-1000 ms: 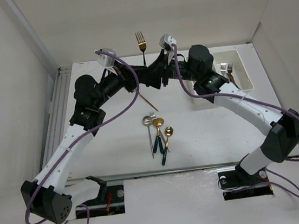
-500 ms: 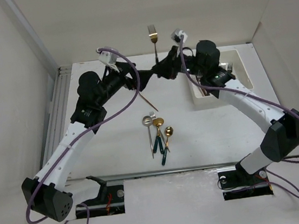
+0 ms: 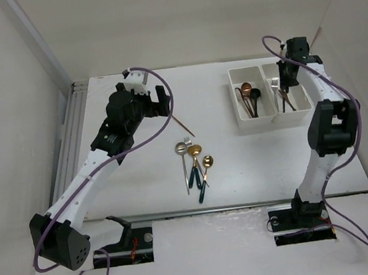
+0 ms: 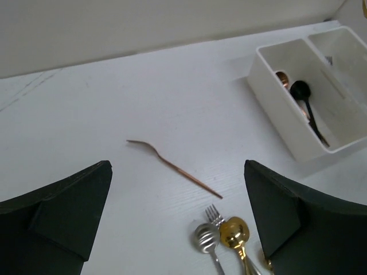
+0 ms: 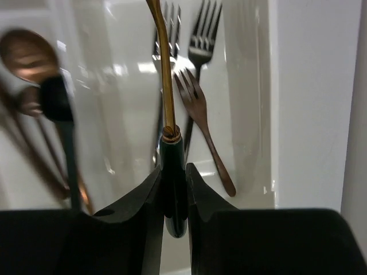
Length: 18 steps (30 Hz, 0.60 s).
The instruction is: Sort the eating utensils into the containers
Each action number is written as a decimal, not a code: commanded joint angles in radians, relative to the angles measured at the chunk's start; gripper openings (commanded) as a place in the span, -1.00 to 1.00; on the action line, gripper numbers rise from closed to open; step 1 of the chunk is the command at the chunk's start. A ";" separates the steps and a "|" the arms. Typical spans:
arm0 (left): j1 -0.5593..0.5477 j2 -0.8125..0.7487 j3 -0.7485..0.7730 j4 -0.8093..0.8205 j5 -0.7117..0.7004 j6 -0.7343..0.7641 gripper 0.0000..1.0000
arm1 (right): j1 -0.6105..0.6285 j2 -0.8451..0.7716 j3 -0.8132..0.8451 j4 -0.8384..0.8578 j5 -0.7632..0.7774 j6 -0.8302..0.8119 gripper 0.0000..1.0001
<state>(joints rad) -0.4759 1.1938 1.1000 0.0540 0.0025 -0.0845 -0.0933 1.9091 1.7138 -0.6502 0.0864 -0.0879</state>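
Above the white plastic tray (image 3: 256,122), a green-handled gold utensil (image 5: 172,177) is clamped by right fingers (image 5: 140,201); left fingers (image 4: 63,206) spread open.

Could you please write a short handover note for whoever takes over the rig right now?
Right gripper: shut on the dark green handle of a gold-stemmed utensil, held over the tray's right compartment.
Left gripper: open and empty, above the table.
Done: spoons lie in the left compartment, forks in the right.
Left: release the held utensil, then sort the copper fork lying alone and the cluster of spoons and a fork nearer the arms.
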 commanded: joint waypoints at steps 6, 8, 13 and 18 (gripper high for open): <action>-0.001 -0.049 -0.101 -0.058 -0.088 0.009 1.00 | -0.002 0.136 0.092 -0.097 0.119 -0.058 -0.71; -0.001 -0.040 -0.101 -0.069 -0.088 0.009 1.00 | -0.002 0.159 0.107 -0.097 0.119 -0.058 -0.41; -0.001 -0.031 -0.101 -0.069 -0.079 0.009 1.00 | -0.002 0.169 0.147 -0.108 0.165 -0.081 0.01; -0.001 -0.022 -0.111 -0.069 -0.079 -0.012 1.00 | -0.002 0.117 0.158 -0.120 0.131 -0.069 0.34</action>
<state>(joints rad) -0.4759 1.1805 0.9951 -0.0353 -0.0654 -0.0788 -0.0914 2.0960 1.8378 -0.7570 0.2138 -0.1612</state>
